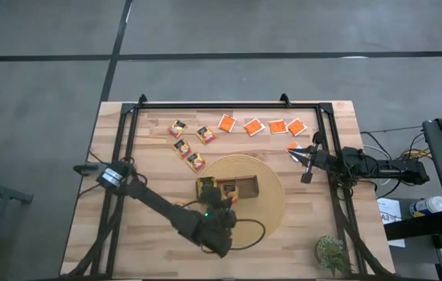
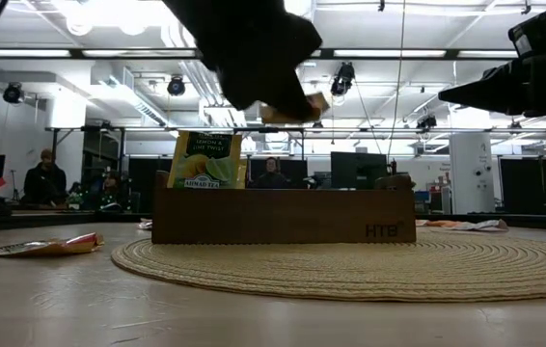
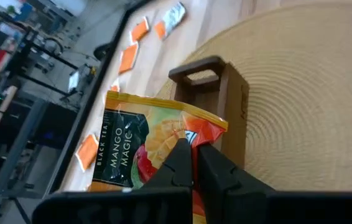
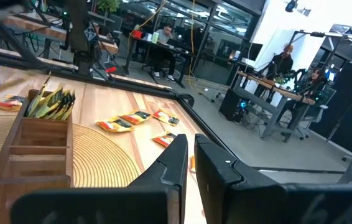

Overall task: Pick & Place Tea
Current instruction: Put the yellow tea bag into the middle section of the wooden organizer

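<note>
My left gripper (image 3: 194, 163) hangs over the brown wooden tray (image 1: 246, 187) on the round woven mat (image 1: 272, 195), shut on a yellow-orange tea sachet with a dark label (image 3: 140, 148). Dark green-and-yellow sachets (image 2: 205, 159) stand upright in the tray's left compartment. More yellow-orange sachets (image 1: 182, 148) and bright orange ones (image 1: 277, 126) lie flat on the table beyond the mat. My right gripper (image 4: 191, 165) waits shut at the table's right edge, holding nothing. My left gripper pinches the sachet between its two fingers near one edge, beside an orange corner (image 3: 191, 132). The rest of the sachet spreads out past the fingertips (image 3: 179, 155). The fingers slant downward toward the tray. The sachet (image 2: 297, 108) is lifted clear above the tray.
A black frame rail (image 1: 229, 105) runs along the table's far edge and down both sides. A small green plant (image 1: 332, 251) stands at the near right corner. People sit at desks in the room behind the table.
</note>
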### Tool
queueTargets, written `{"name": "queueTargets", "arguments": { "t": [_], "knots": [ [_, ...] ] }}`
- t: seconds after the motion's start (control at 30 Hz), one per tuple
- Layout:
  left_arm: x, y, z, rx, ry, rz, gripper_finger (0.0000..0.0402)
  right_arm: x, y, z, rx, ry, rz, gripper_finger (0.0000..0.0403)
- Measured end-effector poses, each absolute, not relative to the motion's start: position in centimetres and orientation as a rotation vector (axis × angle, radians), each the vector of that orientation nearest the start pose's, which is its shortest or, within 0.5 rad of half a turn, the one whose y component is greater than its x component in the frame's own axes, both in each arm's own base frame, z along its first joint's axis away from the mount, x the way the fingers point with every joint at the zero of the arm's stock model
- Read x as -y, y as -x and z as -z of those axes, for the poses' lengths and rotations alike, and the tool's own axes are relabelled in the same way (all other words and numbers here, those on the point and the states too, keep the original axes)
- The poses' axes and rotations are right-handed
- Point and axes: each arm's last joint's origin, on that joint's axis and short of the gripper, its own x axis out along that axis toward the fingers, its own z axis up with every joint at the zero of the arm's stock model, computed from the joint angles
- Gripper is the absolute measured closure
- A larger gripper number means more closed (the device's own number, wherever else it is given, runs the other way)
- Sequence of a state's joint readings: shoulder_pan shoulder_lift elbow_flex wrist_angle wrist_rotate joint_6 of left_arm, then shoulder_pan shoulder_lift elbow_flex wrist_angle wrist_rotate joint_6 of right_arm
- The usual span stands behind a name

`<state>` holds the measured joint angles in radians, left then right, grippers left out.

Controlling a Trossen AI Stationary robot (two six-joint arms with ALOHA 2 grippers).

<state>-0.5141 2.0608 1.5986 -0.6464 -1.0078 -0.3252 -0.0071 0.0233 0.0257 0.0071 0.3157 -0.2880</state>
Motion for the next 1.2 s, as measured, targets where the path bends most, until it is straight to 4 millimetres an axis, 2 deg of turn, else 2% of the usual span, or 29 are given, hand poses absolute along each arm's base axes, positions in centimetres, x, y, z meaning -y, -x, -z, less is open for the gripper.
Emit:
{"name": "queueTargets", "arguments": {
  "t": [0.27,0.4,0.73,1.0,1.2],
  "knots": [
    [15.5,-40.0,-20.3,-0.771,-0.424,-0.592,0.0396,1.0,-9.6,-17.1,-0.037,0.284,0.322,0.0376],
    [14.5,-40.5,-20.2,-0.795,-0.360,-0.584,0.0396,1.0,-9.6,-17.1,-0.037,0.284,0.322,0.0376],
    [14.5,-40.5,-20.1,-0.811,-0.322,-0.557,0.0395,1.0,-9.6,-17.1,-0.037,0.284,0.322,0.0376],
    [14.0,-40.2,-19.8,-0.828,-0.288,-0.598,0.0395,1.0,-9.6,-17.1,-0.037,0.284,0.323,0.0376],
    [13.4,-40.0,-18.9,-0.852,-0.293,-0.614,0.0394,1.0,-9.6,-17.1,-0.036,0.284,0.322,0.0376]
  ]
}}
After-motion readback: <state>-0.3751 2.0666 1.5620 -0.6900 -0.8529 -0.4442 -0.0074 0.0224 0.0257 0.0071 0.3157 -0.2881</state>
